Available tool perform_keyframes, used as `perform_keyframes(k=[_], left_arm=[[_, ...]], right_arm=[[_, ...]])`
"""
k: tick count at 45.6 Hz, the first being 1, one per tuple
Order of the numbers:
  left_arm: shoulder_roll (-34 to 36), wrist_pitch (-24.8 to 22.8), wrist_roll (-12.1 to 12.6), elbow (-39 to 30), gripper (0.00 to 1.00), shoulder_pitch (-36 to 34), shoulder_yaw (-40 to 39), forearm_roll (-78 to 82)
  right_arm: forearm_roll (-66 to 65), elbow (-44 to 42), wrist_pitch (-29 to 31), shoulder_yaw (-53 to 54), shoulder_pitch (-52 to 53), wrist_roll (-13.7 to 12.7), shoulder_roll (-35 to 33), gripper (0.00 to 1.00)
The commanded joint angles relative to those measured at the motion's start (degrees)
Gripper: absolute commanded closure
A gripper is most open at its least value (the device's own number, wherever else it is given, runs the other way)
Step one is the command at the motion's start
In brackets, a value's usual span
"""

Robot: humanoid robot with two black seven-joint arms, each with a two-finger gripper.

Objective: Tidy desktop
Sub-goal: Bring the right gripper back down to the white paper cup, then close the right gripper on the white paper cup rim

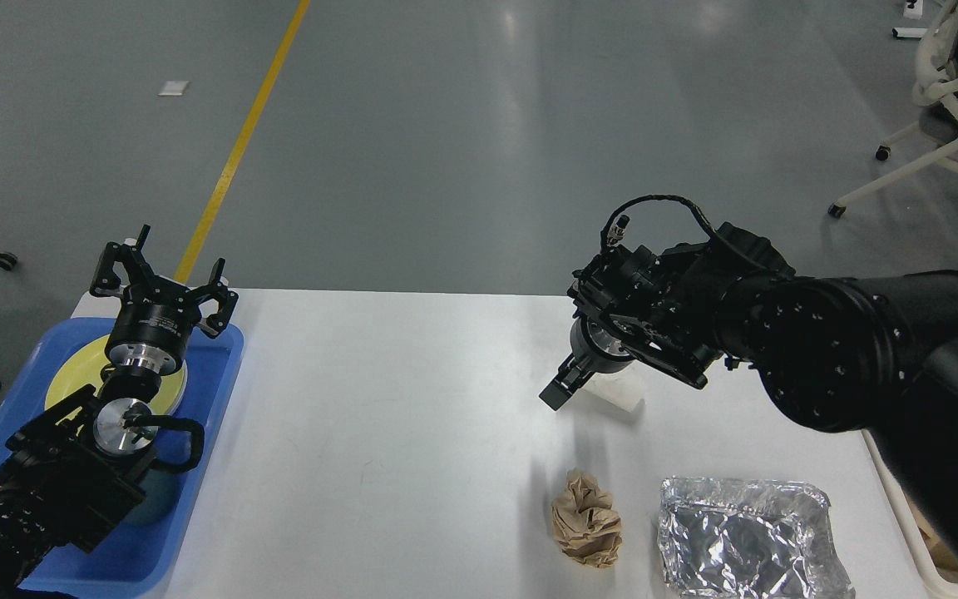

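Observation:
The white desktop [404, 416] carries a white paper cup [627, 396] lying on its side, a crumpled brown paper ball [585, 517] and a crumpled foil tray [749, 537]. My right gripper [560, 389] hangs low over the cup's left end and hides most of the cup. Only one of its fingers shows, so I cannot tell whether it is open or shut. My left gripper [165, 273] is open and empty, held above the blue tray [213, 366] at the desktop's left end.
The blue tray holds a yellow plate [71, 383] and a dark mug [159, 491], partly under my left arm. A sliver of the cream bin [920, 545] shows at the right, behind my right arm. A wheeled chair [928, 141] stands far right.

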Motion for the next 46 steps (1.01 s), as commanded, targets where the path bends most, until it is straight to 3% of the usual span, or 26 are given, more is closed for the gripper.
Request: perform_keyframes(k=[1, 21, 46], left_arm=[[-0.1, 0.0, 0.0, 0.0, 0.03, 0.0, 0.0, 0.0], [0.0, 0.0, 0.0, 0.0, 0.03, 0.0, 0.0, 0.0], [-0.1, 0.0, 0.0, 0.0, 0.03, 0.0, 0.0, 0.0]], right_arm=[[0.2, -3.4, -0.8, 0.0, -2.1, 0.1, 0.0, 0.0], [-0.1, -9.9, -2.2, -0.3, -11.5, 0.2, -0.3, 0.0], [0.8, -16.9, -2.3, -4.1, -14.7, 0.2, -0.5, 0.0]])
